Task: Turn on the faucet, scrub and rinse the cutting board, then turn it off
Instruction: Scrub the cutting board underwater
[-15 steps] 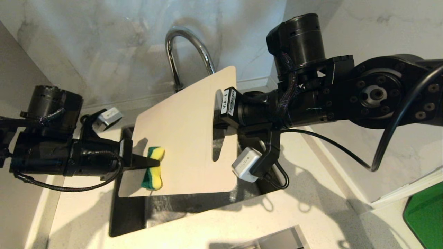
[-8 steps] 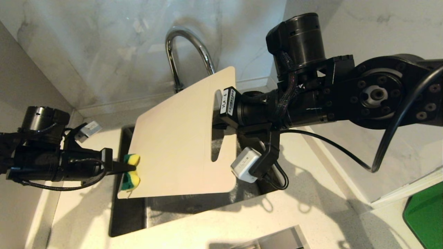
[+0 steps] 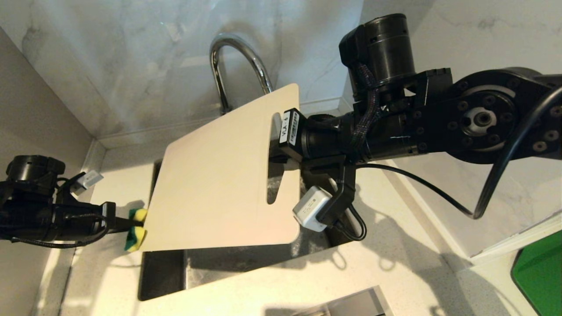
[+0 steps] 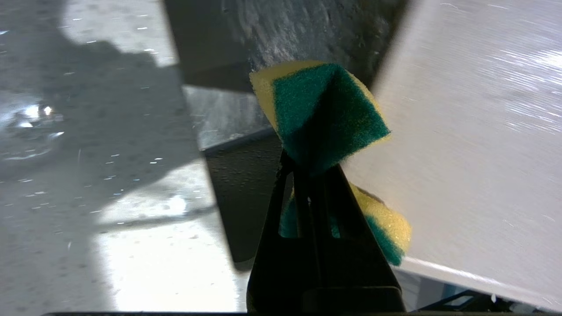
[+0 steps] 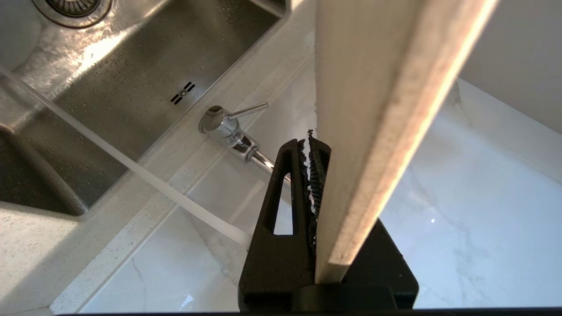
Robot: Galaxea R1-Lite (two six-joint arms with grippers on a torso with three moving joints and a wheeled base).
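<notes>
My right gripper (image 3: 274,151) is shut on the handle end of the cream cutting board (image 3: 219,184) and holds it tilted over the sink (image 3: 162,272). The right wrist view has the board (image 5: 386,87) edge-on between that gripper's (image 5: 312,145) fingers. My left gripper (image 3: 125,224) is shut on a yellow-green sponge (image 3: 135,228), squeezed in its middle, at the board's near left edge. The left wrist view shows the sponge (image 4: 325,109) pinched in the left gripper (image 4: 309,169) and touching the board (image 4: 474,145). The chrome faucet (image 3: 237,66) arches behind the board. Its thin lever (image 5: 248,109) shows at the base.
A thin stream of water (image 5: 109,153) runs down toward the wet steel basin (image 5: 131,87). Pale speckled counter (image 3: 395,272) surrounds the sink, with marble walls close behind and at the right. A bright green thing (image 3: 538,276) lies at the far right. A metal edge (image 3: 351,303) shows at the front.
My left gripper has drawn the sponge leftward across the board's face to its left edge. The right arm and the board have stayed almost still.
</notes>
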